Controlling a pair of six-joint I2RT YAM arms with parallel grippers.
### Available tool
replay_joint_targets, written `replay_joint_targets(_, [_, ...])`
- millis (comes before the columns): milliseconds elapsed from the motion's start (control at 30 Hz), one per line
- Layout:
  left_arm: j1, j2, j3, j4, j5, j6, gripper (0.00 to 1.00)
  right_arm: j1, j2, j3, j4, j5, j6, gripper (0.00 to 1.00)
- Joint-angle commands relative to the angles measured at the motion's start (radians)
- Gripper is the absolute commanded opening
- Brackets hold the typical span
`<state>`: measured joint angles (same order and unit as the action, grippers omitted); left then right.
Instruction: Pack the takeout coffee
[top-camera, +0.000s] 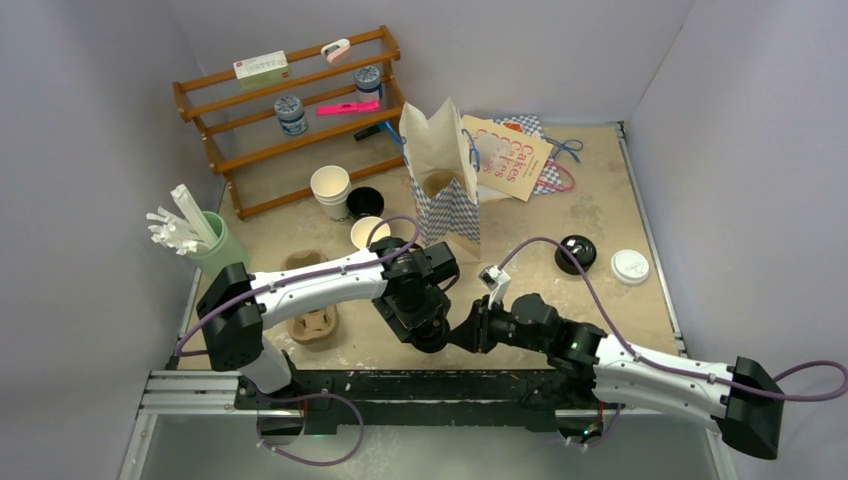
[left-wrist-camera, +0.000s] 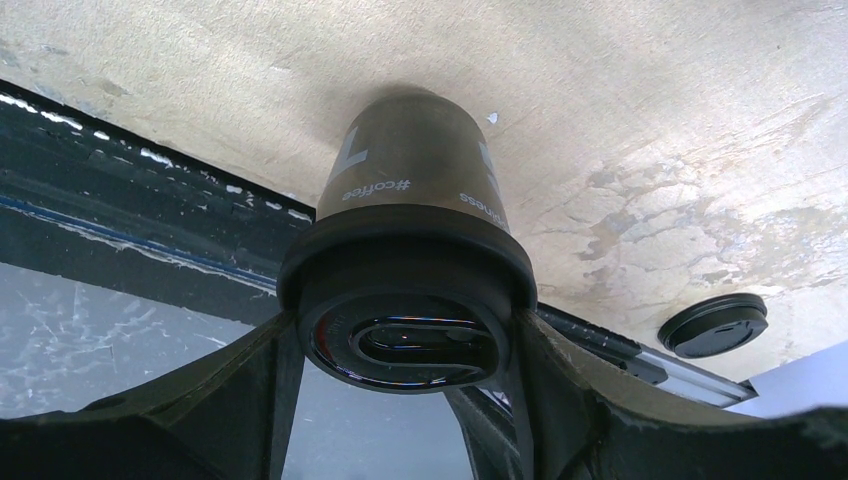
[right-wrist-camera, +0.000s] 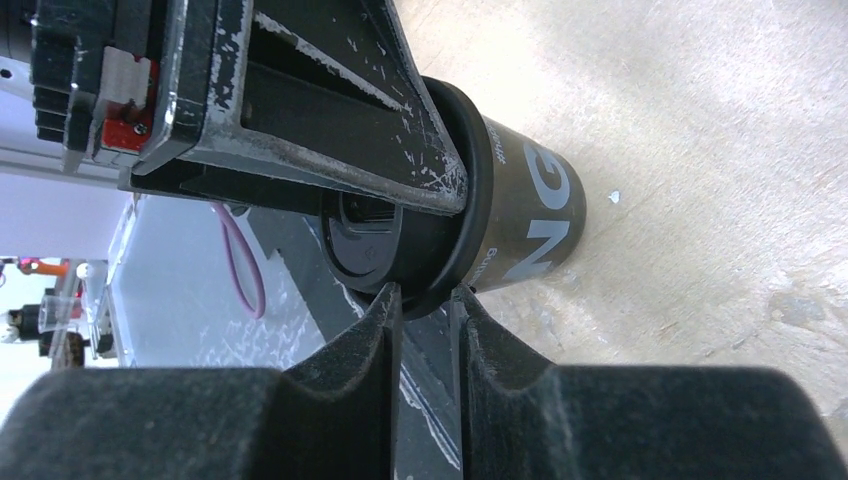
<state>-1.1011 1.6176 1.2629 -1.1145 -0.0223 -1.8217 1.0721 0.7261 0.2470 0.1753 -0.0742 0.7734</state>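
Observation:
The takeout coffee (left-wrist-camera: 415, 160) is a small black paper cup with white lettering, capped by its black sip lid (left-wrist-camera: 405, 270). It sits at the table's near edge. My left gripper (left-wrist-camera: 405, 350) is shut on it, one finger on each side of the lid. From above, the left gripper (top-camera: 425, 320) hides most of the cup. My right gripper (right-wrist-camera: 425, 295) comes in from the right (top-camera: 462, 335). Its jaws are nearly together, and the tips pinch the lid's rim (right-wrist-camera: 470, 230) beside the cup wall (right-wrist-camera: 530, 215).
An open paper bag (top-camera: 440, 170) stands behind the arms, with a flat printed bag (top-camera: 510, 155) beside it. A spare black lid (top-camera: 576, 253) and a white lid (top-camera: 630, 265) lie to the right. A cardboard carrier (top-camera: 312, 325), a green cup (top-camera: 215, 250), white cups (top-camera: 331, 188) and a wooden rack (top-camera: 290, 110) are on the left.

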Motion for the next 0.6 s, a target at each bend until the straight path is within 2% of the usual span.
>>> replay_joint_targets(0, [-0.020, 0.102, -0.098, -0.019, -0.009, 0.001, 0.18, 0.006, 0.029, -0.043, -0.162, -0.002, -0.002, 0.22])
replay_joint_targets(333, [-0.020, 0.107, -0.126, 0.015, 0.008, 0.015, 0.18, 0.005, 0.108, -0.035, -0.209, -0.030, 0.037, 0.20])
replay_joint_targets(567, [-0.020, 0.095, -0.155, 0.041, 0.013, 0.017, 0.18, 0.005, 0.116, -0.027, -0.232, 0.005, 0.060, 0.21])
